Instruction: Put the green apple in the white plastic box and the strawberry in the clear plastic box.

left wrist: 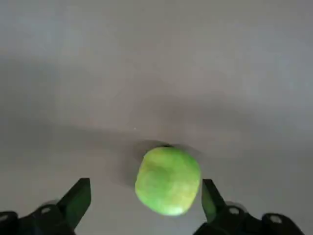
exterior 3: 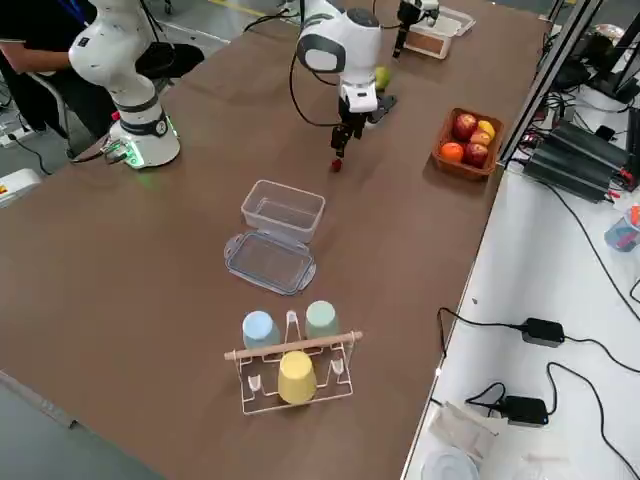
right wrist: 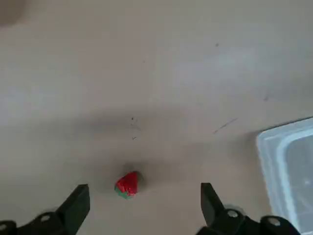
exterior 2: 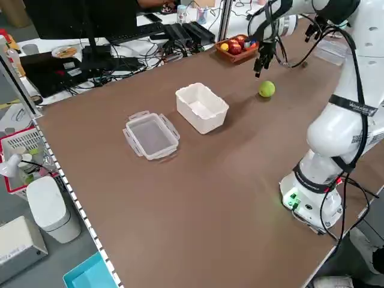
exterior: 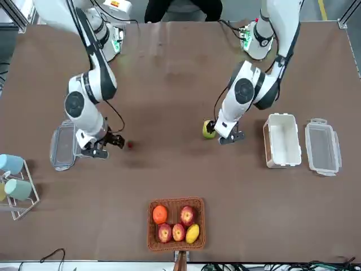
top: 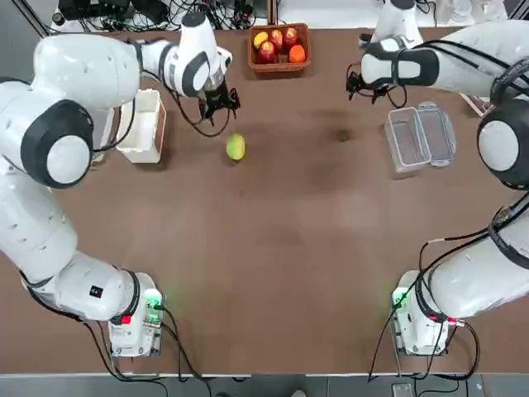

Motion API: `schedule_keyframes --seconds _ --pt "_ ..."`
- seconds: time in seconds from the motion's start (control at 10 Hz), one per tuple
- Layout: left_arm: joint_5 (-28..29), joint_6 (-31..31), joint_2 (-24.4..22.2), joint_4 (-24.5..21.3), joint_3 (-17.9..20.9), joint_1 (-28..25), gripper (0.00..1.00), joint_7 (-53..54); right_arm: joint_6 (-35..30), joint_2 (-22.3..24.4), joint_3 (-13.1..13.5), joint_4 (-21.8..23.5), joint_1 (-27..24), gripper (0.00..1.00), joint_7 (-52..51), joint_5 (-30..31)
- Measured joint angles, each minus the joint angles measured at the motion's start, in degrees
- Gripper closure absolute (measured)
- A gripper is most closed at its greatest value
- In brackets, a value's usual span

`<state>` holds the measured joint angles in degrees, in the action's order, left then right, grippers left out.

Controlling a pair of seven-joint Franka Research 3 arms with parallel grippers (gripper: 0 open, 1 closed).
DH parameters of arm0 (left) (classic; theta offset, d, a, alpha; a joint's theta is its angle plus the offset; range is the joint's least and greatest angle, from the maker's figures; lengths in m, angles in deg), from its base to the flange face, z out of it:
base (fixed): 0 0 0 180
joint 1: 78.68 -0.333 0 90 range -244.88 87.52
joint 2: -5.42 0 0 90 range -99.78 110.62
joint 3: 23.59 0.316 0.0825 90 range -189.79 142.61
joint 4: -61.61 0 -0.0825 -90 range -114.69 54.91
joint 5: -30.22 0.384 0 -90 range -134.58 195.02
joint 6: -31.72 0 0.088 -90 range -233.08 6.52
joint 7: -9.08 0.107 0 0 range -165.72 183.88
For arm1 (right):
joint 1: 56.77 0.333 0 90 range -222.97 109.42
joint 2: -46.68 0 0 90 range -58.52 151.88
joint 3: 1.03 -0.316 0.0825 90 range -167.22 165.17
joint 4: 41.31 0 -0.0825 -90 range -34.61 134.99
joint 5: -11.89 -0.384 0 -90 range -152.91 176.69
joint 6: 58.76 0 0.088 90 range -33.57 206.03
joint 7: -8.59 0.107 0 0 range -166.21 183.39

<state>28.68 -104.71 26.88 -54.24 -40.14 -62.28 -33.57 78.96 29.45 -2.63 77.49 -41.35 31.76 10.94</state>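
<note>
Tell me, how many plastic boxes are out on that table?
2: the white plastic box with a clear lid beside it, on the robot's left; the clear plastic box with its lid beside it, on its right.

Matt brown table [top: 273, 248], glossy white plastic box [exterior 2: 203, 108], woven basket [exterior: 176, 243]
</note>
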Motion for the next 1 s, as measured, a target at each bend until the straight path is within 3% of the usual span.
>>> schedule_keyframes --seconds 0.3,0.8,1.0 --pt "0.0 -3.1 3.5 -0.3 0.0 1.4 0.0 -1.6 8.2 -2.5 0.0 5.7 2.3 0.0 0.0 0.0" --pt "0.0 -4.9 6.3 -0.4 -0.1 3.8 0.0 -3.5 11.9 -6.2 0.0 6.5 6.0 0.0 0.1 0.0" --pt "0.0 -5.6 8.3 -0.3 -0.1 4.3 0.07 -3.6 13.7 -7.0 0.2 6.8 6.0 0.02 0.1 0.0"
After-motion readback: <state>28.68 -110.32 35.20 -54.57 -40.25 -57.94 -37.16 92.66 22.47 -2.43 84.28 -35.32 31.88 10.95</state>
